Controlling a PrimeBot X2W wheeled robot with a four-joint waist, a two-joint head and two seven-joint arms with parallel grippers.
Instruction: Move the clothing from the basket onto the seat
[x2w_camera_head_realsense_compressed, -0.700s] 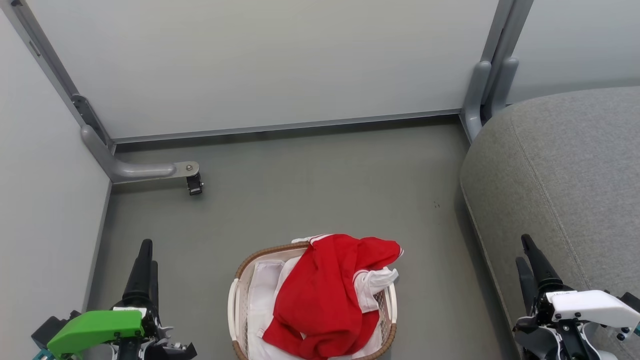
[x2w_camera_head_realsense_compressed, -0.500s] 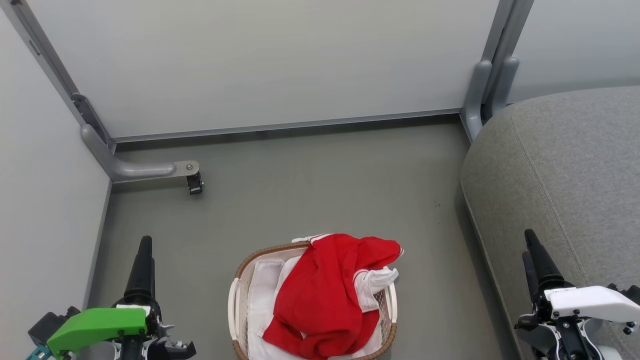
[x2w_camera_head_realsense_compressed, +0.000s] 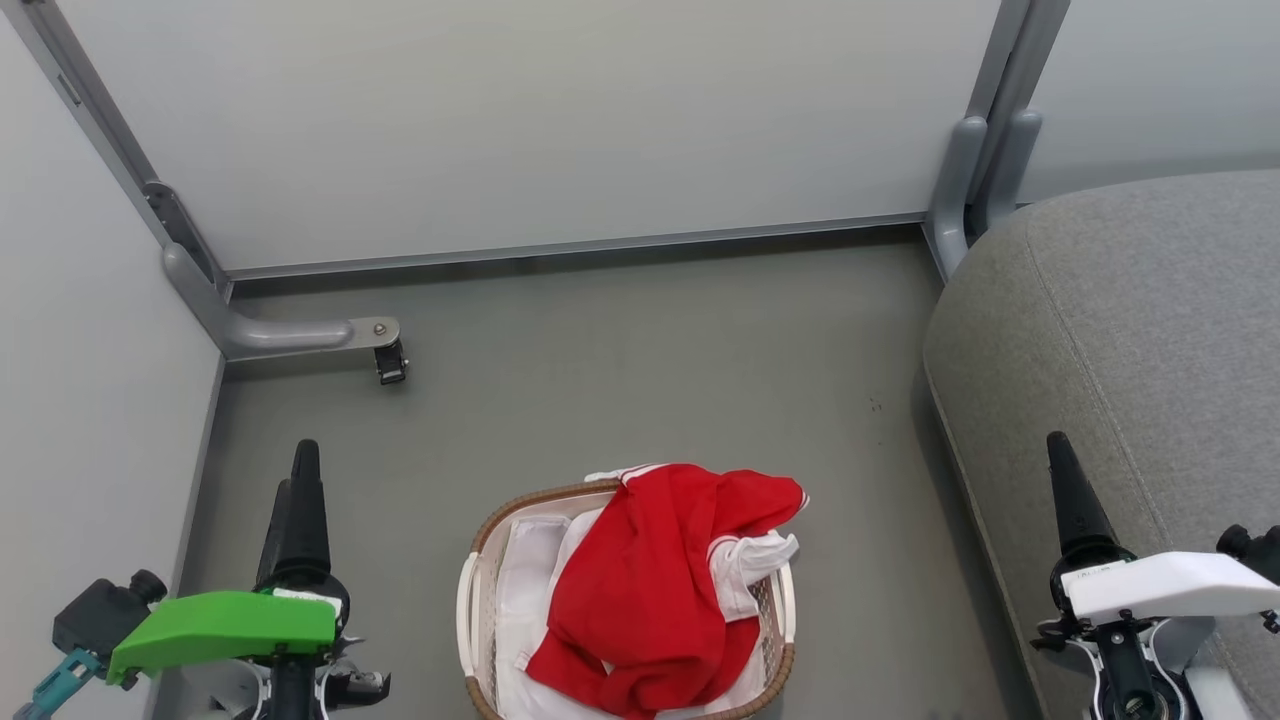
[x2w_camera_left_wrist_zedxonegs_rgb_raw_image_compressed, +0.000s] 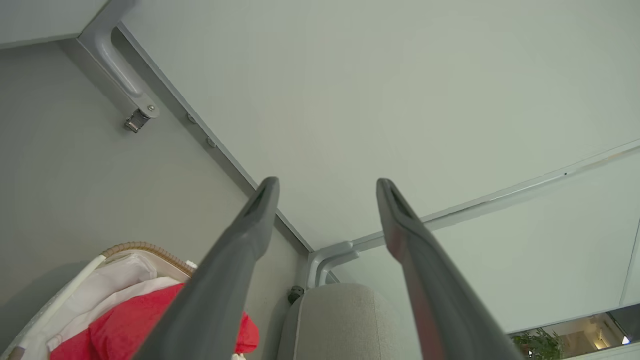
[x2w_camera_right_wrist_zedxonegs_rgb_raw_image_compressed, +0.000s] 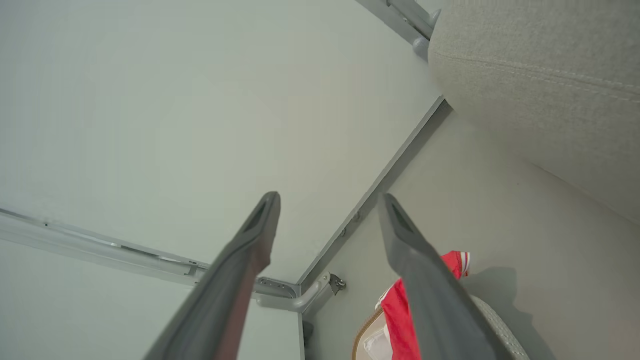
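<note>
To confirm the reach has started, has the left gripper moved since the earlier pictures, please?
Yes: the left gripper has moved up the head view, nearer the partition's caster.

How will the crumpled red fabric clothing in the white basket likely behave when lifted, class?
Probably floppy: the bright red fabric clothing lies crumpled in soft folds, so it should sag from one pinch. Likely light, heaped loosely above the brown woven rim of the small white plastic basket. It drapes over that rim, so it may tug the basket.
</note>
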